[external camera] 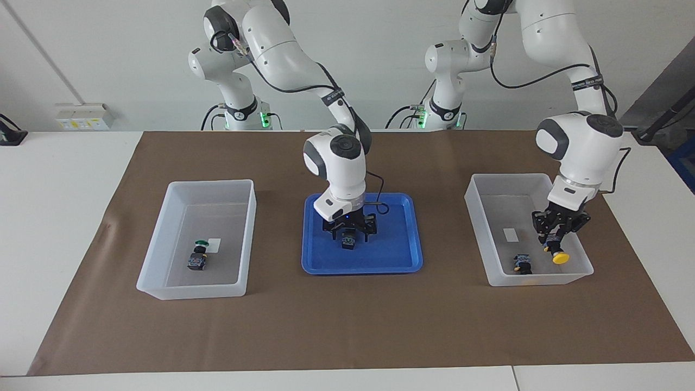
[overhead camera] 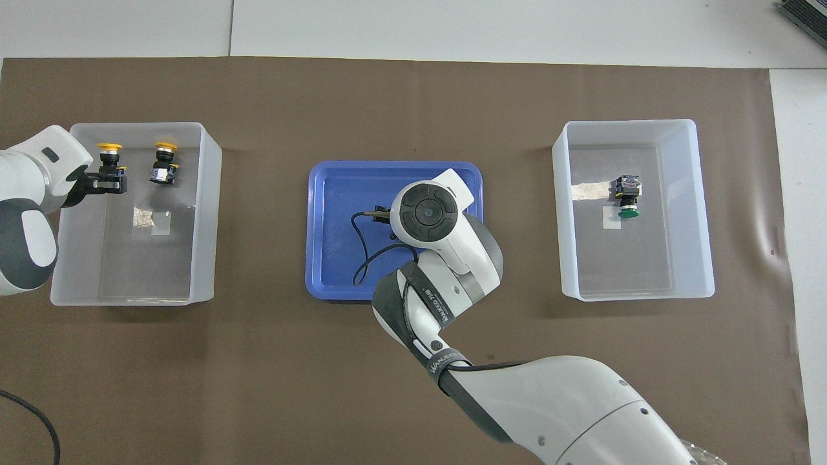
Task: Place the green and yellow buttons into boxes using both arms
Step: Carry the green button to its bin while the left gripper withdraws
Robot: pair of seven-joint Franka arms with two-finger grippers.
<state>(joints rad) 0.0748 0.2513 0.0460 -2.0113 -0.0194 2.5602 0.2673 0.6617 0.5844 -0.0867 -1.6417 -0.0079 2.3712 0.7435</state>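
Note:
My left gripper [external camera: 555,244] [overhead camera: 111,181] is shut on a yellow button [external camera: 559,256] [overhead camera: 108,154] and holds it low inside the box [external camera: 473,209] [overhead camera: 207,213] at the left arm's end. A second yellow button [external camera: 522,264] [overhead camera: 163,166] lies on that box's floor beside it. My right gripper [external camera: 348,234] is open, down in the blue tray [external camera: 402,255] [overhead camera: 323,258], its fingers on either side of a green button [external camera: 348,241]. From overhead, the right wrist hides that button. Another green button [external camera: 198,258] [overhead camera: 628,197] lies in the box [external camera: 157,255] [overhead camera: 704,213] at the right arm's end.
A brown mat [external camera: 347,326] covers the table under both boxes and the tray. The right arm's black cable [overhead camera: 362,258] loops over the tray floor. White table shows around the mat's edges.

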